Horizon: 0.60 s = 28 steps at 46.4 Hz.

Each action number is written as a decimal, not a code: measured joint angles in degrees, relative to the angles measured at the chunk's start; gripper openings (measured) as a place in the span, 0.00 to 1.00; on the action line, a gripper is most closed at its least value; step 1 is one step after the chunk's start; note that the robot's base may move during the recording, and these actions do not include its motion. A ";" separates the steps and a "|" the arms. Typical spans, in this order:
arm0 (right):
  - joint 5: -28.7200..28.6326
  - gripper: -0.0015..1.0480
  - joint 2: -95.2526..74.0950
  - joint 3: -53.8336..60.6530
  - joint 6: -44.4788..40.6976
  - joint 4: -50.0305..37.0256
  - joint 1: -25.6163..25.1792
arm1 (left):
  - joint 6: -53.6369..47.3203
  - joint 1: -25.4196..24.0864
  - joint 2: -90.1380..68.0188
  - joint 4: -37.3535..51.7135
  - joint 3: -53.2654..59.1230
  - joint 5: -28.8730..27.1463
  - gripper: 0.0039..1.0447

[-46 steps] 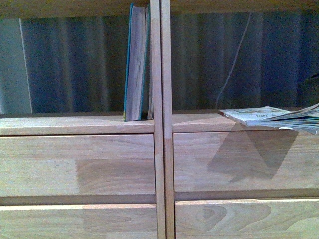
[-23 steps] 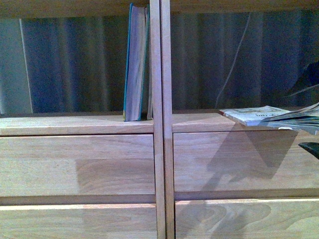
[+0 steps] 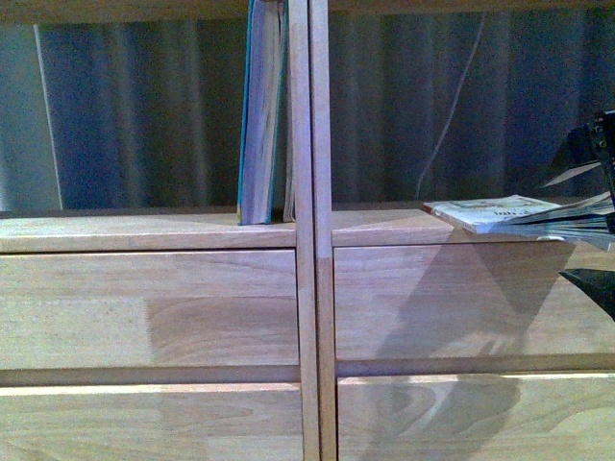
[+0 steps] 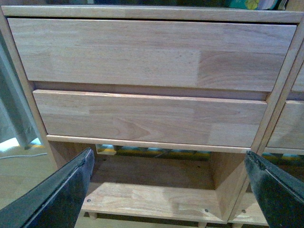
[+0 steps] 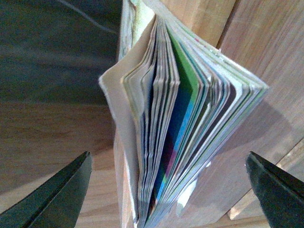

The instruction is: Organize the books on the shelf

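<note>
Right gripper (image 5: 166, 159), jaws wide apart, straddles the thin floppy pale paperback (image 5: 156, 118) overhanging the light wooden shelf (image 3: 144, 233); closing on it seems next.

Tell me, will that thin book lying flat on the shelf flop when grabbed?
Probably floppy: the thin paperback has its pages fanning apart, so it would likely sag if held by one edge. It juts past the shelf edge, so a nudge might tip it off.
</note>
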<state>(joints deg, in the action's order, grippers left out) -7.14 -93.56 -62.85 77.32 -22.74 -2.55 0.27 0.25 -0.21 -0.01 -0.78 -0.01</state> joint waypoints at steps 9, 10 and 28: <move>0.33 0.93 -1.60 -1.97 0.96 1.16 0.24 | 0.00 0.00 0.02 0.00 0.00 0.00 0.93; 0.33 0.93 -1.64 -2.19 0.94 1.22 0.33 | -0.02 0.00 0.00 0.00 0.00 0.00 0.93; 1.62 0.47 -1.73 -3.52 0.61 3.17 1.22 | -0.02 0.00 0.02 0.00 0.00 0.00 0.93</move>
<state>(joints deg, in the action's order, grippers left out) -5.52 -95.29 -66.37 77.93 -19.57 -1.32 0.25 0.25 -0.19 -0.01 -0.78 -0.01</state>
